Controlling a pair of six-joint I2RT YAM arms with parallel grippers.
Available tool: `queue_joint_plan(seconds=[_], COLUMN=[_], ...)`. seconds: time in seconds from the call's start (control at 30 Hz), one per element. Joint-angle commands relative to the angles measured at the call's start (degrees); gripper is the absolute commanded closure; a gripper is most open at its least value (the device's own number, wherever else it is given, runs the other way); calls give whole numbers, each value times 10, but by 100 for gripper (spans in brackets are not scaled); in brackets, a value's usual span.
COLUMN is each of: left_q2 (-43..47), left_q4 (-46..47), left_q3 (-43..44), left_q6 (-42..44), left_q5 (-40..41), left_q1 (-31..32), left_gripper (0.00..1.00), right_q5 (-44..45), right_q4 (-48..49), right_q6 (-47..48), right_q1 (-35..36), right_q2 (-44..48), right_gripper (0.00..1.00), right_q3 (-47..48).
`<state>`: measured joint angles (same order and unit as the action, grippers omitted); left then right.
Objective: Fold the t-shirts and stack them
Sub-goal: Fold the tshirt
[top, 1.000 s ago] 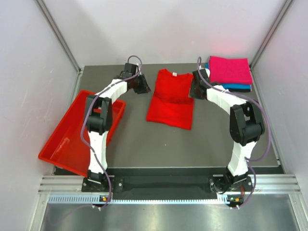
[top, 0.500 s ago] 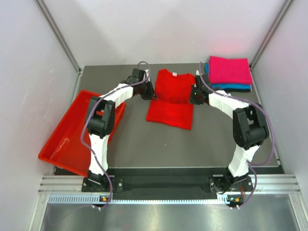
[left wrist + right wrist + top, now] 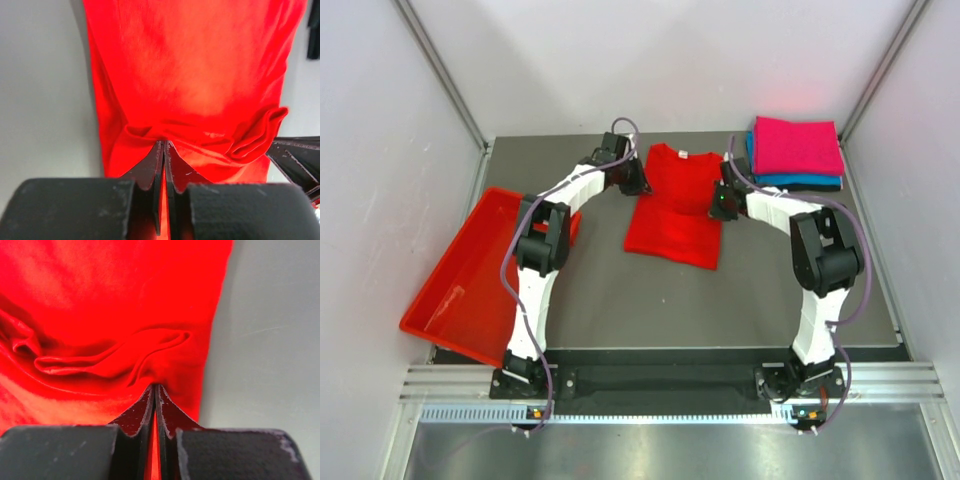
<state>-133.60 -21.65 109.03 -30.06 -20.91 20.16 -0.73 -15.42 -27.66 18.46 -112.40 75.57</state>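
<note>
The red t-shirt (image 3: 675, 205) lies mid-table between the arms; the left gripper (image 3: 164, 145) is pinched tight on its left edge; the right gripper (image 3: 154, 387) is clamped likewise on its right edge. Beyond, in the far right corner, the magenta-pink t-shirt (image 3: 798, 145) sits folded atop the teal-blue t-shirt (image 3: 810, 181).
</note>
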Motion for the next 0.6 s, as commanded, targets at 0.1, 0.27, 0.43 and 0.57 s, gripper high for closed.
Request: queue_joint_plan(seconds=[0.1, 0.27, 0.43, 0.57], left_q2=[-3, -16, -10, -9], left_q4=[-11, -8, -9, -4], left_q3=[37, 41, 46, 45], left_q6=[4, 2, 25, 69], left_q5=[28, 26, 21, -24], left_q1=[-3, -7, -19, -32], left_gripper=[92, 92, 82, 73], right_q5=[20, 11, -4, -28], right_q4=[30, 39, 36, 40], right_q6=[-7, -10, 2, 36], right_q1=[-26, -27, -34, -41], right_q2=[1, -15, -34, -34], right_gripper=[98, 97, 91, 84], right_q3=[46, 63, 81, 87])
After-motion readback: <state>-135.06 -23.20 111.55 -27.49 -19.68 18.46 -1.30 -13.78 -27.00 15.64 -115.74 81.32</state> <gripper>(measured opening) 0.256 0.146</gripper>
